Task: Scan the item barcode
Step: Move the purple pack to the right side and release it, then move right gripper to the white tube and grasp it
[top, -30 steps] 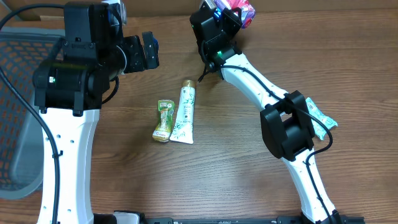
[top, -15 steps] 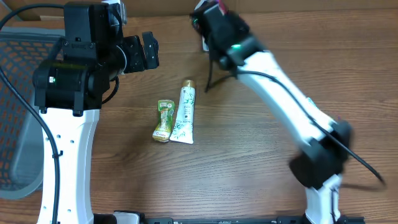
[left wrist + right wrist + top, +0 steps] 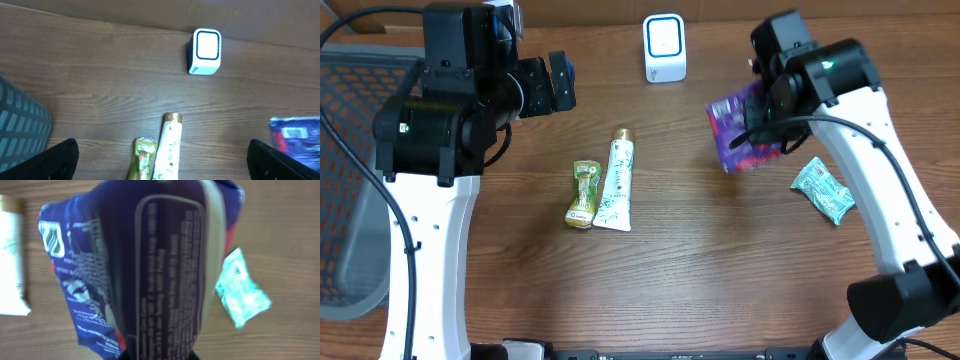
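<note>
A white scanner (image 3: pixel 664 47) stands upright at the back of the table, also in the left wrist view (image 3: pixel 205 45). My right gripper (image 3: pixel 763 108) is shut on a purple snack packet (image 3: pixel 748 132), held above the wood to the right of the scanner and in front of it. In the right wrist view this packet (image 3: pixel 150 265) fills the frame, its printed back facing the camera and pinched at the bottom by the gripper (image 3: pixel 155 355). My left gripper (image 3: pixel 546 85) hangs open at the back left with nothing between its fingers (image 3: pixel 55 160).
A white-green tube (image 3: pixel 616 180) and a small green packet (image 3: pixel 583 193) lie side by side mid-table. A teal packet (image 3: pixel 823 188) lies to the right, below the purple one. A grey mesh basket (image 3: pixel 350 200) sits at the left edge.
My right arm has swung from the scanner at the back toward the right and front, carrying the purple packet, and the scanner now shows. The left arm has not moved.
</note>
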Available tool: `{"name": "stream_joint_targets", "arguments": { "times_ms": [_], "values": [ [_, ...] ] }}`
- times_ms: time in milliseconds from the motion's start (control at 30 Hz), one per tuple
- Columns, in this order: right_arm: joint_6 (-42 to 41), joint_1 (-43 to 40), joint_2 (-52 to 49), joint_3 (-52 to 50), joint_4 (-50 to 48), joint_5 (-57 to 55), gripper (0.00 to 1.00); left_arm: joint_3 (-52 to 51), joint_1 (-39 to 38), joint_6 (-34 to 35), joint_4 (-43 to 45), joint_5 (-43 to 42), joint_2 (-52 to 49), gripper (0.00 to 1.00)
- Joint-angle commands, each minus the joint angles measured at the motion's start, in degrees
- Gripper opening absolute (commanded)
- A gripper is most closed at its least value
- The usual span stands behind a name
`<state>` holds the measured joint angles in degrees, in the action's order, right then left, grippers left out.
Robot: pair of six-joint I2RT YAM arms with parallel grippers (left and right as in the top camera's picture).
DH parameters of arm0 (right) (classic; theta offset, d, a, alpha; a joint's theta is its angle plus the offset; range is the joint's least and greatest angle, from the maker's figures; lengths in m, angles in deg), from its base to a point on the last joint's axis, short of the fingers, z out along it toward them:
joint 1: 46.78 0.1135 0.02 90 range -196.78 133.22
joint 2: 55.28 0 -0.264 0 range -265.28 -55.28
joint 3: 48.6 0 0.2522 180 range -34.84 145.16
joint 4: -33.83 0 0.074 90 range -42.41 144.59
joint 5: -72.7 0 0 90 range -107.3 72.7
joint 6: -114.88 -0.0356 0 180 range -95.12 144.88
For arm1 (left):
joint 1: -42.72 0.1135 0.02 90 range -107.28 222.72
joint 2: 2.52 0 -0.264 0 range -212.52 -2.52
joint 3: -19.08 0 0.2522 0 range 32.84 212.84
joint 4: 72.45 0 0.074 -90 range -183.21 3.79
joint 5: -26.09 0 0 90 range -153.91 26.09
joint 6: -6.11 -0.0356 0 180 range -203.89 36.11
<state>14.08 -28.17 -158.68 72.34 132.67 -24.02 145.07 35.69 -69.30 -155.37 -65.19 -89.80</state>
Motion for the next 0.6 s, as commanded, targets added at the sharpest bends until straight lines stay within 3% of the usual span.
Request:
{"name": "stream_joint_targets", "arguments": {
  "times_ms": [0,100,300,567],
  "values": [
    [-7.6,-4.0,0.0,-9.3,-3.8,2.8,0.04,0.4,-0.1,-0.9,0.1,0.4,-0.5,1.00],
    [-13.6,-10.1,0.0,-19.9,-11.0,5.6,0.04,0.4,-0.1,-0.9,0.1,0.4,-0.5,1.00],
    [-15.1,-17.9,0.0,-32.3,-20.0,6.8,0.04,0.4,-0.1,-0.9,0.1,0.4,-0.5,1.00],
    [-15.2,-26.0,0.0,-38.9,-26.1,2.2,0.04,0.4,-0.1,-0.9,0.1,0.4,-0.5,1.00]
  ]
}}
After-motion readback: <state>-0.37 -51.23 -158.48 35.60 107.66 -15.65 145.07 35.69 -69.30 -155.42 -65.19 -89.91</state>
